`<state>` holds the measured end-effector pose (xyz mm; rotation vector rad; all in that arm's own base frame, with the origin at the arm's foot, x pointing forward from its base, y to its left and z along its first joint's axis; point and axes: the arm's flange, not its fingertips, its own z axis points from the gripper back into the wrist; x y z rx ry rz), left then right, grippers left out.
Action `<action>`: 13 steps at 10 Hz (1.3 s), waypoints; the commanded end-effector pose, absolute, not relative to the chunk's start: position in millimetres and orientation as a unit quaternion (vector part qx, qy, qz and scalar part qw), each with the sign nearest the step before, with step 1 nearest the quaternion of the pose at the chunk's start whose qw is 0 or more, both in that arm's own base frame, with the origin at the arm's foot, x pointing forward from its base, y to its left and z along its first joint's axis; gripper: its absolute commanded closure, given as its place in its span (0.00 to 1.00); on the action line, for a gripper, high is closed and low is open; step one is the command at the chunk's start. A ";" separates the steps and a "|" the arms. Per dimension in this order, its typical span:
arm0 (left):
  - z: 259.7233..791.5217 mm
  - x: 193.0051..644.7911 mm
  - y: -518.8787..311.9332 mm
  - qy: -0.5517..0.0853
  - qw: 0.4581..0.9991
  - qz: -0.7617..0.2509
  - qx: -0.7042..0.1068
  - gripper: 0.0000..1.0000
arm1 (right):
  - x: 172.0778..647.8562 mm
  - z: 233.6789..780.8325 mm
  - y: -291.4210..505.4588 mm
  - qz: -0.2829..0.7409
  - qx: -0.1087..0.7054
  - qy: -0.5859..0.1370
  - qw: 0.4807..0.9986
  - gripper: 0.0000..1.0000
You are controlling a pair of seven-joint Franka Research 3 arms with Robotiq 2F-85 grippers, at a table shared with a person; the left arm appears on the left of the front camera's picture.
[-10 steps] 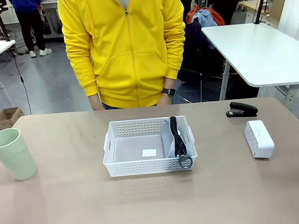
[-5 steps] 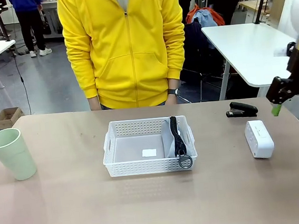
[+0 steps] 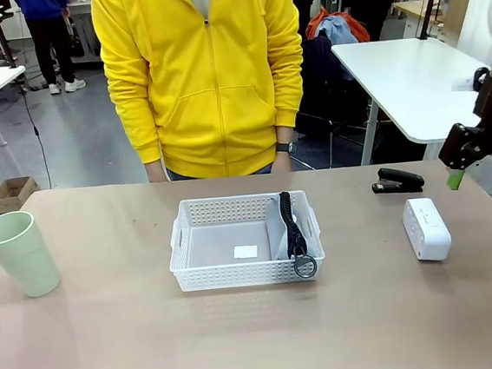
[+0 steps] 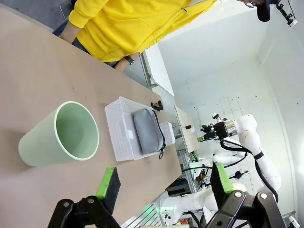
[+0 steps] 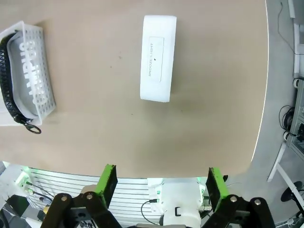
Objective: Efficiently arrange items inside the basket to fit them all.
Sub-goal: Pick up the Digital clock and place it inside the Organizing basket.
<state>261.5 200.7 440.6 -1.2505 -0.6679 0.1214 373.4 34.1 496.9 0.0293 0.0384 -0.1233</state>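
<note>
Basket sits mid-table, long side toward the robot. Grey "CAMPUS" pouch is inside it, stood on edge against the right-hand wall, zip and black strap uppermost. The metal ring hangs over the front right corner. A small white label lies on the basket floor; the remaining floor is bare.

Outside the basket:
- white box: flat on the table, well right of the basket
- black stapler: just beyond the box, nearer the far edge, not touching it
- pale green cup: upright, mouth up, far left, well apart from the basket

Right gripper: raised off the table past its right edge, fingers pointing down, jaws spread wide, nothing between the green pads. Its wrist camera looks straight down on the white box.

Left gripper: jaws likewise wide apart and empty. Its camera is rolled, looking slantwise across the table with the cup nearest and the basket beyond.

Person in a yellow hoodie stands at the far edge behind the basket, arms hanging, hands low behind the table edge.
</note>
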 end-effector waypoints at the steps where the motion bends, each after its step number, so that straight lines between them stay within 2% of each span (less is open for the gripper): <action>1: 442.6 261.3 201.0 -0.319 0.749 0.048 -0.579 0.00 | 374.5 495.5 34.0 -0.062 0.014 0.020 0.998 0.00; 3: 442.6 261.3 201.0 -0.319 0.749 0.048 -0.579 0.00 | 404.2 465.8 46.5 -0.062 -0.003 0.019 0.998 0.00; 5: 442.6 261.3 201.0 -0.319 0.749 0.048 -0.579 0.00 | 421.0 431.0 47.3 -0.048 0.024 0.010 0.999 0.00; 7: 442.6 261.3 201.0 -0.319 0.749 0.048 -0.579 0.00 | 425.3 408.9 50.1 -0.088 0.011 -0.035 0.995 0.00; 13: 442.6 261.3 201.0 -0.319 0.749 0.048 -0.579 0.00 | 459.4 321.8 47.5 -0.119 0.016 0.002 0.993 0.00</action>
